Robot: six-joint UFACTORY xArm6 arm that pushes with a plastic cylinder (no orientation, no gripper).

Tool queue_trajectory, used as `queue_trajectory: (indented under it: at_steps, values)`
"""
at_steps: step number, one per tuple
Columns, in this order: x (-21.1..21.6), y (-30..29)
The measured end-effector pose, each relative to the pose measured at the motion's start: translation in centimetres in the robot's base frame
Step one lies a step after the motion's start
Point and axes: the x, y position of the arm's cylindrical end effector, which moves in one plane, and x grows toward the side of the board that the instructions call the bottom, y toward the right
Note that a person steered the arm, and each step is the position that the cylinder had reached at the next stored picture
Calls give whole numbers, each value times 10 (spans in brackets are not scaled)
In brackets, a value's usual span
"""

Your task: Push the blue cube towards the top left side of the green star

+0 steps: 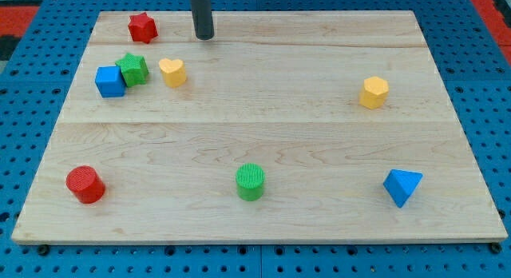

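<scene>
- Small blue plastic cube (110, 81) near the upper left of the pale wooden surface (263, 134), touching the lower left flank of the green plastic star (132, 69)
- Sits lower left of the green star rather than upper left, so task judged not yet done
- Dark straight rod reaching down from the view's top, my tip (205, 37) resting near the surface's far edge; no jaws on this tool, just a plain rod end, so nothing spread, pressed together or pinching
- Key relation: blue cube lies down and to the view's left of my tip, with the green star and the yellow plastic heart (172, 71) roughly between the two
- Likely need: circle round to the view's bottom side of the blue cube, then push upward past the green star's left flank; direct line from here would likely strike the green star first
- Red plastic star (142, 26) just above the green star, close to the goal spot, a possible obstruction
- Count: eight blocks in all
- Two blue: cube, and blue pyramid-like block (402, 186) at lower right
- Two green: star, and green cylinder (250, 181) at bottom centre
- Two red: star, and red cylinder (85, 184) at lower left
- Two yellow: heart, and yellow hexagonal block (374, 92) at right
</scene>
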Motion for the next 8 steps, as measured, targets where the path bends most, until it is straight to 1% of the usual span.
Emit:
queue_trajectory:
  at_steps: [3,5,6,7,8]
  values:
    - [0,1]
    - [1,-73]
    - [23,-50]
    - [61,6]
    - [117,47]
